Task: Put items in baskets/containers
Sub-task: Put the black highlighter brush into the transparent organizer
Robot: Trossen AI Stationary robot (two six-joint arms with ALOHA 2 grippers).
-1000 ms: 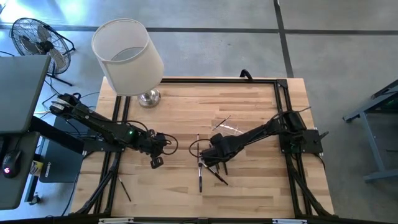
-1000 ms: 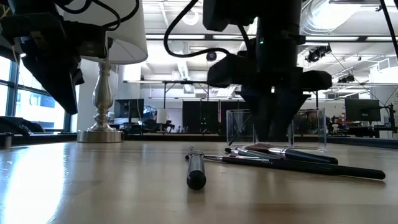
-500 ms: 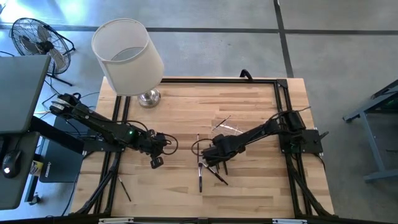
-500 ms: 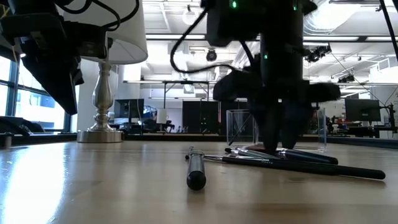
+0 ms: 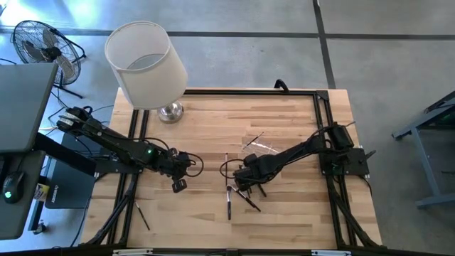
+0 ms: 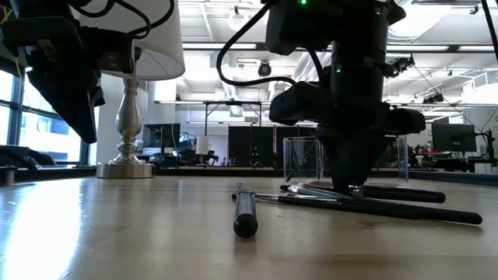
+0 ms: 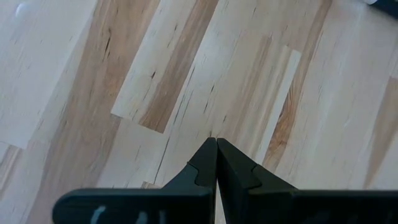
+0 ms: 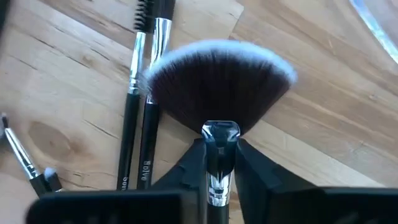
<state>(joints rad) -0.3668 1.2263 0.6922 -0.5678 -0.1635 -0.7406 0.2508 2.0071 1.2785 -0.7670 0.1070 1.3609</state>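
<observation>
Dark right gripper: fingers pinched on the metal ferrule of a fan brush, pressed low to the wooden table near its centre, arm reaching in from 3 o'clock. Other brushes lie just beside, toward 6 o'clock. Clear box stands behind. Left gripper: fingers shut together, empty, hovering over bare wood at 9 o'clock.

Wooden table bears brushes, clear box, lamp.
</observation>
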